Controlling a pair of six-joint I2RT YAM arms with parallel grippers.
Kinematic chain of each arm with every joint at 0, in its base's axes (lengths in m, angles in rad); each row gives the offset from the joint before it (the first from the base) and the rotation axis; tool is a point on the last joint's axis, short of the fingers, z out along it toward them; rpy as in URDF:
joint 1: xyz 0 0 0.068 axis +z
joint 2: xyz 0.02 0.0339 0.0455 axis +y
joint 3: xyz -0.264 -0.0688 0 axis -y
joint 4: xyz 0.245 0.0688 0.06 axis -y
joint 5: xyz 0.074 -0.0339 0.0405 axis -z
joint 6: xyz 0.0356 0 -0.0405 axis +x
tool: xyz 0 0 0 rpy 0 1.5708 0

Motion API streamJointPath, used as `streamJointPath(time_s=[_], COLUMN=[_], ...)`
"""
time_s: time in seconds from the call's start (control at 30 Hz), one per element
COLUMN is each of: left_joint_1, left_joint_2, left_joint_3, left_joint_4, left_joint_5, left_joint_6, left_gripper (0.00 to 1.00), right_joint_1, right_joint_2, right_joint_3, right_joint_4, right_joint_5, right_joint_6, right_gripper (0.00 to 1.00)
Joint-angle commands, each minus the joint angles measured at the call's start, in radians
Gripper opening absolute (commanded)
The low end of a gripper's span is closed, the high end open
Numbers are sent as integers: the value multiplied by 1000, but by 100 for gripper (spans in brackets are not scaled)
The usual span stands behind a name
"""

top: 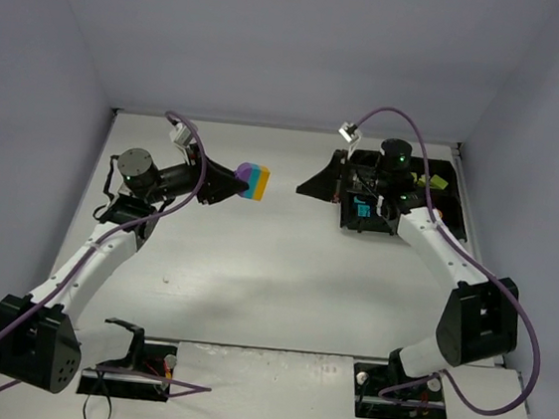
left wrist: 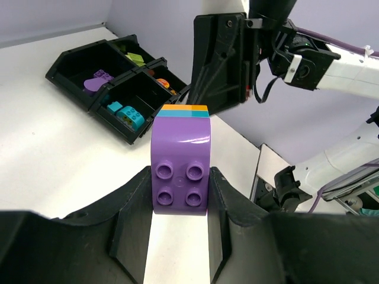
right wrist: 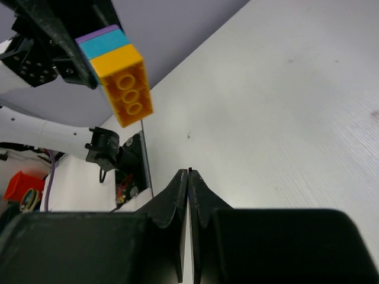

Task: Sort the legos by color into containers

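- Black fingers of the left gripper fill the bottom of the left wrist view. They are clamped on either side of a purple brick whose 4 studs face the camera.
- That purple brick is the near end of a stack of 3, with a thin cyan brick against it and an orange brick at the far end.
- Seen from above, the stack is held in the air over the white table, left of centre, touching only the fingers that grip it.
- Seen from the right wrist, the orange brick's hollow underside, with 3 round tubes, faces the camera.
- The right gripper has its 2 jaws pressed together with nothing between them. It hangs above the table, pointing toward the stack and clearly apart from it.
- A black tray with 4 compartments lies on the table at the far right, beneath the right arm.
- Each compartment holds 1 colour: a purple piece, cyan bricks, a lime green brick and an orange piece.
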Motion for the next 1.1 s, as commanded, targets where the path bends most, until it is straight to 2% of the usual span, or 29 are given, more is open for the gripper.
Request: streamJointPath(time_s=[0.0,0.13,0.17,0.2,0.27,0.37,0.63,1.07], left_joint_1=[1,1,1,1,1,1,0,-5], left_joint_2=[-5,1,4,4,7,10,9,-2], left_joint_3=[32,32,32,30,27,28,35,30], left_joint_4=[114,118,118,121,129,135,134,129], left_joint_5=[18,27,29,30,29,32,44,64], left_joint_6=[-3,-9,-8,-9,-12,-23,-46,-63], left_gripper=[0,0,0,0,0,0,0,0], right_joint_1=[-56,-91,-90,-79,-67,-39,57,120], right_joint_2=[-80,-90,-90,-83,-83,-74,-17,87], right_joint_3=[-12,-23,-18,-10,13,49,154,284], right_joint_4=[1,-27,-27,-27,-27,-27,-26,-18], right_joint_5=[-12,-24,-33,-41,-52,-59,-56,-52], right_joint_6=[-49,-59,-56,-53,-59,-65,-74,-72], right_gripper=[0,0,5,27,45,58,57,52])
